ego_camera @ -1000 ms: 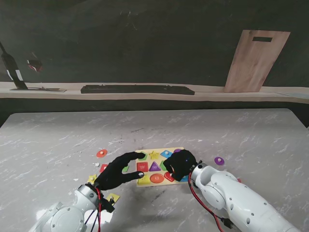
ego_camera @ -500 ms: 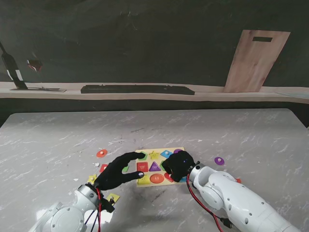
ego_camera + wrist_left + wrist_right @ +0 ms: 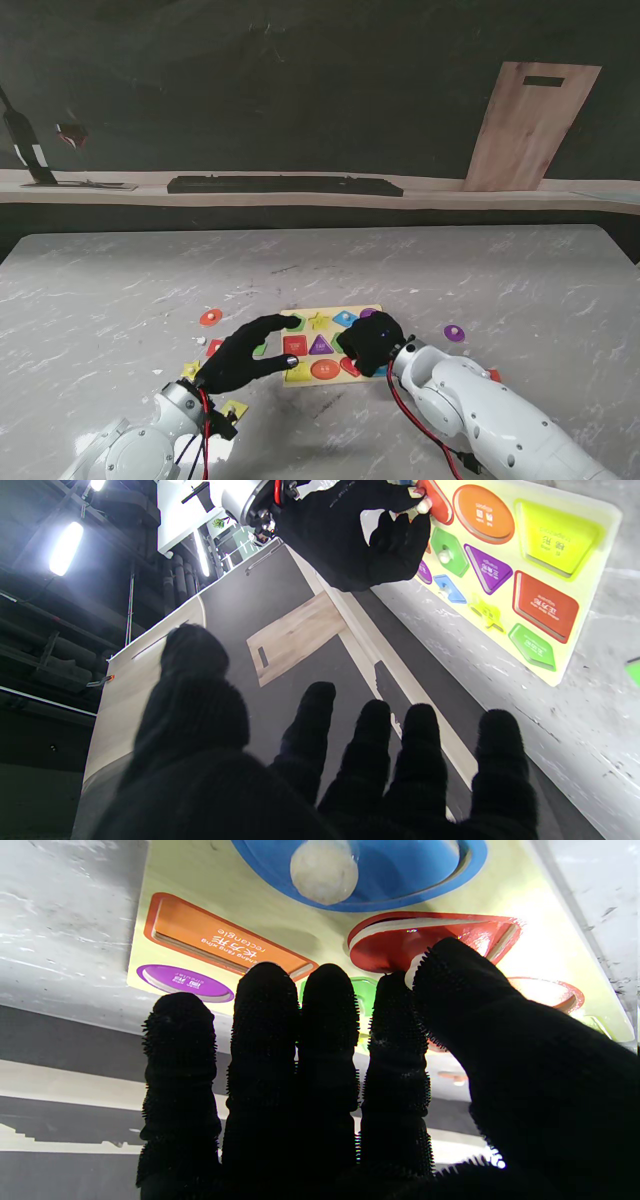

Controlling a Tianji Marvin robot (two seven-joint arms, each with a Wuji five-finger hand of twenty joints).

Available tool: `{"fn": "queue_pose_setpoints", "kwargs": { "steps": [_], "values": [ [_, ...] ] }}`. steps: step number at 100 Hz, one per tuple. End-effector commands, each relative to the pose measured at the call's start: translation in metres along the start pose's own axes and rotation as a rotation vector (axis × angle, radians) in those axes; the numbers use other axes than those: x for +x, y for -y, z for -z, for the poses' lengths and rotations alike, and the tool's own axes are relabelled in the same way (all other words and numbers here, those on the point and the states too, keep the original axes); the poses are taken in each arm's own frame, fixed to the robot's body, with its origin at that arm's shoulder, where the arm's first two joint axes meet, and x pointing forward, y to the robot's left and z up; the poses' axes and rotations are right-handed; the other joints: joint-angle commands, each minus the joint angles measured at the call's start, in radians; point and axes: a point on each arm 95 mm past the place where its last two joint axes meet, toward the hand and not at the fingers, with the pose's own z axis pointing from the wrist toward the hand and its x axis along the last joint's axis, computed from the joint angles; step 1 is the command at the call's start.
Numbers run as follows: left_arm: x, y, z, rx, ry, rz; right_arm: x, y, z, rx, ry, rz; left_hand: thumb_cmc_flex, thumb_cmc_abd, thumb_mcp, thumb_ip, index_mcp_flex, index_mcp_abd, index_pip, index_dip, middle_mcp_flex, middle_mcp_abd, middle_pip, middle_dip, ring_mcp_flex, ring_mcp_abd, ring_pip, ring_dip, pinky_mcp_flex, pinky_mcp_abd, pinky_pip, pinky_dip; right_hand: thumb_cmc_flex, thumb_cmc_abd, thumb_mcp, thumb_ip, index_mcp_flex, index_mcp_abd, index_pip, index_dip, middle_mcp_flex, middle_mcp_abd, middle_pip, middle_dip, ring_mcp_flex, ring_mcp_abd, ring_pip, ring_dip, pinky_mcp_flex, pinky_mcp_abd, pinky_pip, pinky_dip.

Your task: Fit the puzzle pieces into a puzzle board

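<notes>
The yellow puzzle board [image 3: 352,312] lies near me at the table's middle, with several coloured pieces seated in it. My right hand [image 3: 370,342] is over the board's right part. Its thumb and forefinger pinch the white knob of a red piece [image 3: 430,940], which sits tilted at its recess. The left wrist view shows the same pinch on the red piece [image 3: 436,502]. My left hand [image 3: 245,355] is open, its fingers spread over the board's left edge and holding nothing.
Loose pieces lie around the board: an orange disc [image 3: 210,317] and a yellow star [image 3: 190,370] to the left, a yellow piece [image 3: 233,408] nearer to me, a purple disc [image 3: 454,333] to the right. A wooden board [image 3: 528,125] leans against the far wall.
My right hand has stayed in place over the board, keeping its pinch. The left hand has not moved.
</notes>
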Motion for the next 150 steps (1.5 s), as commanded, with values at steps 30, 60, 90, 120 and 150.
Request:
{"fn": "queue_pose_setpoints", "kwargs": {
  "steps": [30, 60, 90, 120, 150],
  "values": [
    [0.001, -0.001, 0.001, 0.003, 0.001, 0.008, 0.007, 0.008, 0.002, 0.022, -0.009, -0.030, -0.006, 0.013, -0.031, 0.038, 0.004, -0.030, -0.007, -0.021, -0.009, -0.015, -0.004, -0.007, -0.013, -0.026, -0.008, 0.007, -0.008, -0.087, -0.006, 0.019, 0.018, 0.012, 0.049, 0.011, 0.040, -0.060, 0.044, 0.015, 0.029, 0.030, 0.029, 0.005, 0.022, 0.001, 0.030, 0.008, 0.004, 0.025, 0.043, 0.008],
    [0.001, -0.001, 0.001, 0.005, 0.003, 0.011, 0.008, 0.008, 0.005, 0.029, 0.007, -0.051, -0.006, 0.015, -0.031, 0.038, 0.005, -0.029, -0.009, -0.021, -0.009, -0.014, -0.004, -0.008, -0.013, -0.026, -0.009, 0.007, -0.008, -0.085, -0.006, 0.019, 0.004, 0.013, 0.051, 0.015, 0.036, -0.048, 0.050, 0.019, 0.027, 0.038, 0.039, 0.011, 0.020, 0.010, 0.040, 0.012, -0.002, 0.036, 0.052, 0.014],
    [0.001, -0.001, 0.001, 0.006, 0.003, 0.012, 0.007, 0.011, 0.004, 0.046, 0.026, -0.058, -0.006, 0.020, -0.031, 0.038, 0.008, -0.031, -0.009, -0.021, -0.007, -0.016, -0.003, -0.007, -0.011, -0.028, -0.008, 0.007, -0.007, -0.087, -0.007, 0.019, -0.020, 0.046, 0.019, 0.019, 0.023, -0.041, 0.051, 0.026, 0.009, 0.045, 0.046, 0.023, 0.005, 0.021, 0.044, 0.013, -0.019, 0.046, 0.054, 0.018],
    [0.001, -0.001, 0.000, 0.006, 0.005, 0.013, 0.003, 0.011, 0.008, 0.026, 0.051, 0.020, -0.004, 0.023, -0.032, 0.037, 0.009, -0.031, -0.009, -0.021, -0.008, -0.017, -0.004, -0.008, -0.013, -0.026, -0.008, 0.007, -0.007, -0.086, -0.008, 0.019, -0.292, 0.222, -0.213, 0.157, 0.087, 0.047, -0.101, 0.246, -0.013, 0.073, 0.037, 0.098, -0.018, 0.052, 0.058, 0.009, -0.050, 0.082, 0.061, 0.033],
    [0.001, -0.001, 0.000, 0.006, 0.004, 0.013, -0.003, 0.004, 0.013, -0.021, 0.087, 0.048, -0.003, 0.025, -0.032, 0.037, 0.012, -0.031, -0.007, -0.021, -0.005, -0.015, -0.003, -0.008, -0.010, -0.025, -0.007, 0.007, -0.006, -0.086, -0.006, 0.019, -0.359, 0.303, -0.333, 0.145, 0.015, 0.070, -0.149, 0.297, -0.090, 0.076, 0.026, 0.102, -0.082, 0.055, 0.034, 0.000, -0.097, 0.072, 0.049, 0.030]
  ]
}}
